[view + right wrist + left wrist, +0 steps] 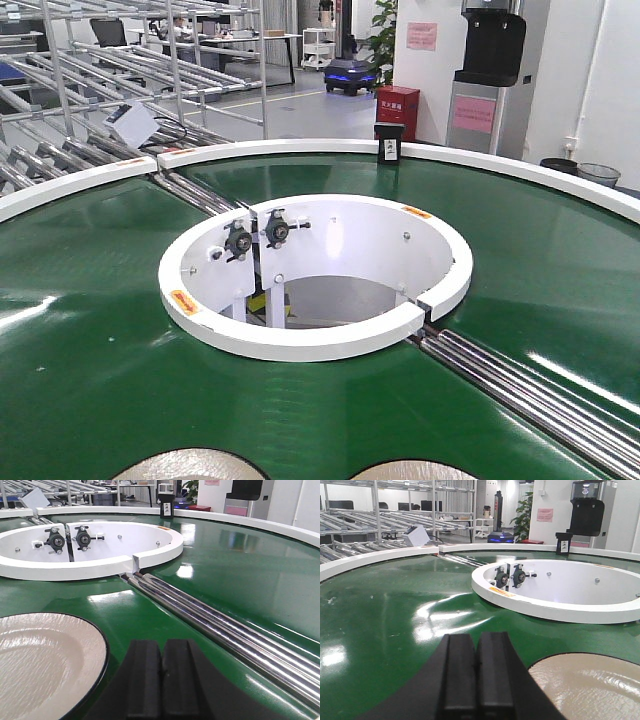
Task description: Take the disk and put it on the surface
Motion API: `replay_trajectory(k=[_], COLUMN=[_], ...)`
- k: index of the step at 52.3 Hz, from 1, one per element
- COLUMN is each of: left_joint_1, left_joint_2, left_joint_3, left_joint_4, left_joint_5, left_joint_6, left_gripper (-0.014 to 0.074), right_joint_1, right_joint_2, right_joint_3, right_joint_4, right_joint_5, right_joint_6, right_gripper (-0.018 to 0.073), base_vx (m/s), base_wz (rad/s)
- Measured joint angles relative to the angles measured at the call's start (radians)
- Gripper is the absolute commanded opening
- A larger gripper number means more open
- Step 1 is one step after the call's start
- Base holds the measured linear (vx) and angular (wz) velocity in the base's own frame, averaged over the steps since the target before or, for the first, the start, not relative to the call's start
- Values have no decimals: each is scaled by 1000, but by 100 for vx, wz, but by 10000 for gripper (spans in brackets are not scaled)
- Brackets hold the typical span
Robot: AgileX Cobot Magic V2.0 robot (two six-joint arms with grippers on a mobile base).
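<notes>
Belt bearing left disk and right disk

Front: both pale disks were cut off at the bottom edge, near the white ring. Left wrist: left gripper was held level, fingers pressed together, empty; left disk lay just right, cropped. Right wrist: right gripper likewise closed on nothing, right disk left of it, steel rollers right

Industrial workshop or factory test hall. A broad green conveyor belt curves round a white ring guard at centre. Steel rollers cross the belt toward 4 o'clock. Metal roller racks fill the background at 10 to 11 o'clock. A blue wheeled cart stands on the polished floor at 12 o'clock, and a water dispenser at 1 o'clock.
</notes>
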State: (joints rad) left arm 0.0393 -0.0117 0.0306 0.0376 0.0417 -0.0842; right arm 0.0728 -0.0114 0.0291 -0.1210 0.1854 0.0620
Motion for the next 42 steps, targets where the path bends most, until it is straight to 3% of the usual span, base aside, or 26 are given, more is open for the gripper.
replay_trajectory(k=[42], left_joint_1=[0], left_joint_2=[0], left_joint_3=[0], left_joint_4=[0], left_joint_5=[-42], left_joint_6=[0], left_gripper=[-8], right_joint_1=[0], right_joint_2=[0], right_joint_3=[0], right_joint_4=[0], right_joint_5=[0], right_joint_6=[0], right_gripper=[-5], base_vx=[0], base_wz=[0])
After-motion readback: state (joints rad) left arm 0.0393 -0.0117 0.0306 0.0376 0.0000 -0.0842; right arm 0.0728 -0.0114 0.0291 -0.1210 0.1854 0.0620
